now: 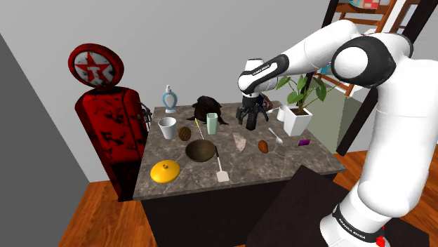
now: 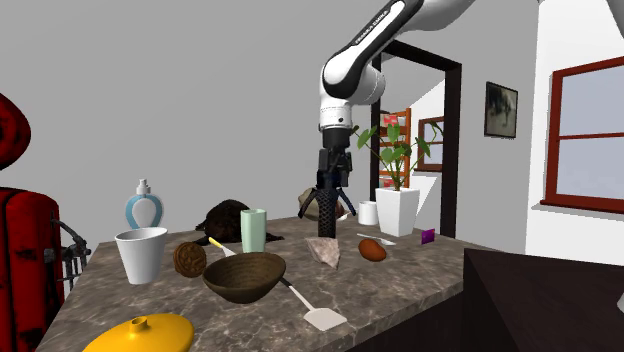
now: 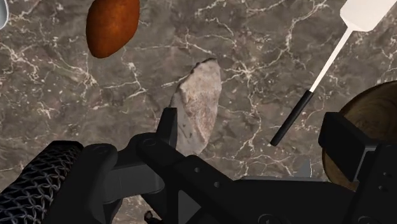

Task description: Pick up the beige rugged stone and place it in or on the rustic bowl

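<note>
A: What colour is the countertop (image 3: 254,63) in the wrist view?
B: Dark grey-brown, veined white like marble. Mid-frame the stone (image 3: 198,108) is pale beige with pinkish-grey mottling. The oval thing (image 3: 112,25) at upper left is rusty orange-brown.
A: And the spatula (image 3: 331,57), upper right?
B: White blade, black handle — the bowl (image 3: 375,105) at the right edge is dark brown.
A: The shoulder view's left side?
B: A pump (image 1: 107,130), red blotched with black, has a red-and-white star emblem on top — lower down, the lid (image 1: 166,170) is yellow.
</note>
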You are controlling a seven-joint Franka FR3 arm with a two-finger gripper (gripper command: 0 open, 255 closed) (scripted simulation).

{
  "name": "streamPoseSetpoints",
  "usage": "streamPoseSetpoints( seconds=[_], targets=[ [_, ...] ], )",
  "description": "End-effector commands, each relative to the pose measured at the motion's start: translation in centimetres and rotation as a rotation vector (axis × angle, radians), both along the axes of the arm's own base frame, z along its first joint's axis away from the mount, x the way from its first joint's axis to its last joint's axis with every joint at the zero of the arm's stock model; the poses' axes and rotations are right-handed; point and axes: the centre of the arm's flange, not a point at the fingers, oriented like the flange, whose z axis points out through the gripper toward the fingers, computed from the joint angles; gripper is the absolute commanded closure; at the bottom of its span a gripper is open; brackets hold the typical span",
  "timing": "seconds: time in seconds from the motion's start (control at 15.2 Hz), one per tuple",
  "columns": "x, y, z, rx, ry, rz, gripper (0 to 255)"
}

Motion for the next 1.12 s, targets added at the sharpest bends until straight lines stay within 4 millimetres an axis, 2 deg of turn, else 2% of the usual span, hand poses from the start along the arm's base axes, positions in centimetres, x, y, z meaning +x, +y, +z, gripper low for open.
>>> streamPoseSetpoints(
  seconds=[0.0, 0.86, 1.06],
  targets=[
    [1.4, -1.4, -1.7, 0.002, 0.004, -0.014, 0],
    [10.6, -10.9, -12.7, 0.013, 0.031, -0.106, 0],
    [10.5, -10.8, -14.3, 0.013, 0.031, -0.106, 0]
  ],
)
